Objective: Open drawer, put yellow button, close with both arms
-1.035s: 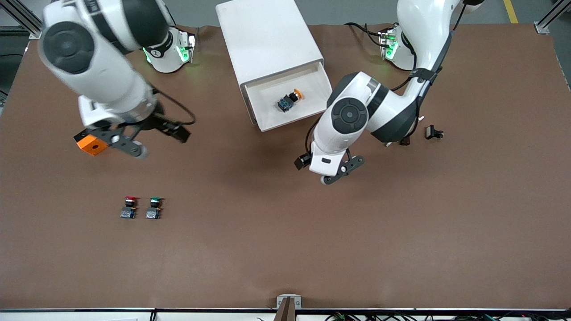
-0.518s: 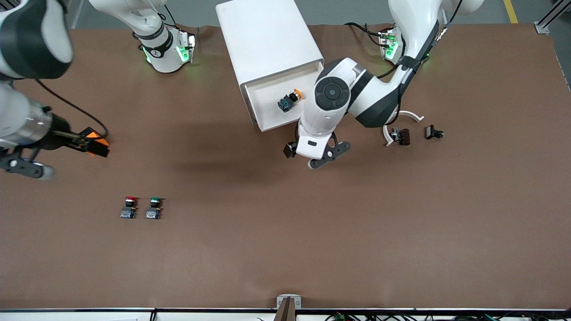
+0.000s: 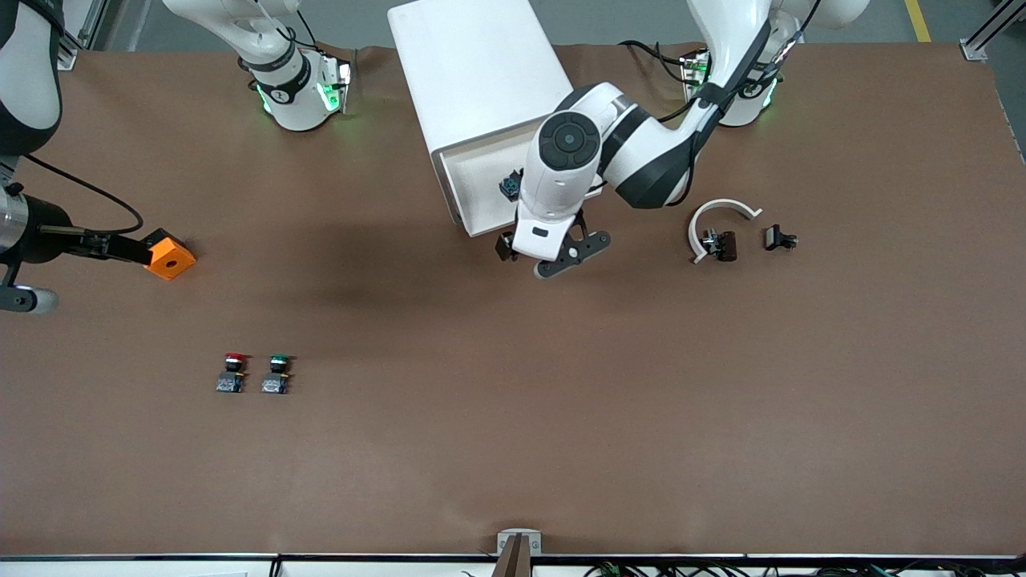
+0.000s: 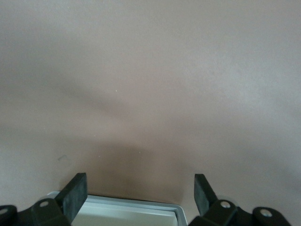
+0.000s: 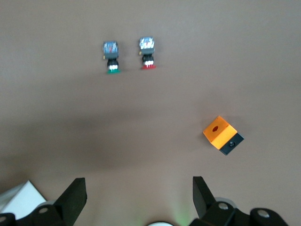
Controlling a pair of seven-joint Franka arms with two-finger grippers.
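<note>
With the yellow button (image 3: 508, 186) lying in the open drawer (image 3: 473, 180), I risk my spread, empty left tool (image 3: 553, 258) skewing it shut while the spread right tool (image 5: 138, 197) waits far off.

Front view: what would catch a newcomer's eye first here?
The white drawer cabinet near the arms' bases stands with its drawer pulled open, and the glossy white left arm leans over it, its open black left gripper at the drawer's front edge. Only the blue-grey base of the yellow button peeks out inside. At the right arm's end, the open right gripper hangs above an orange cube.
</note>
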